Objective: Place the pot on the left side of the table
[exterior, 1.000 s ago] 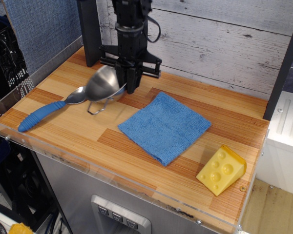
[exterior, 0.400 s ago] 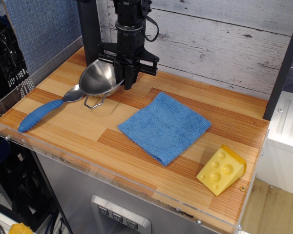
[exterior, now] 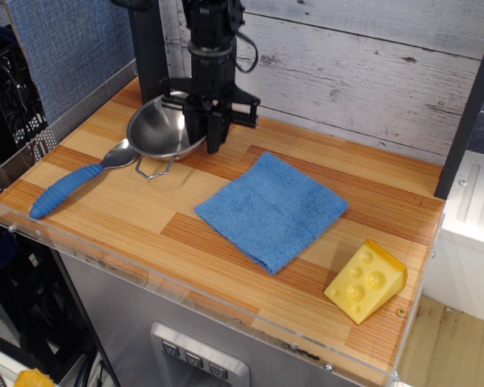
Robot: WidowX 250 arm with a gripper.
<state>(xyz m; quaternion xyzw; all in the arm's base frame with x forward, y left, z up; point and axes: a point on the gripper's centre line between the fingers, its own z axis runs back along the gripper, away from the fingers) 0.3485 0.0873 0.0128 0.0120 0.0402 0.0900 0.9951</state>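
A second ago the pot (exterior: 157, 131) hung steeply tilted, its open side turned toward the upper left of the frame, lifted off the tabletop (exterior: 226, 242) with its bowl over the spoon's (exterior: 81, 179) head. Now it sits nearly level at the upper left, its open side facing up, and has shifted a little left and toward the back wall. Its front loop handle, earlier dangling in the air, now lies low against the wood just right of the spoon's head. The gripper (exterior: 207, 129) has moved slightly left and down in the frame with it, staying at the pot's right rim.
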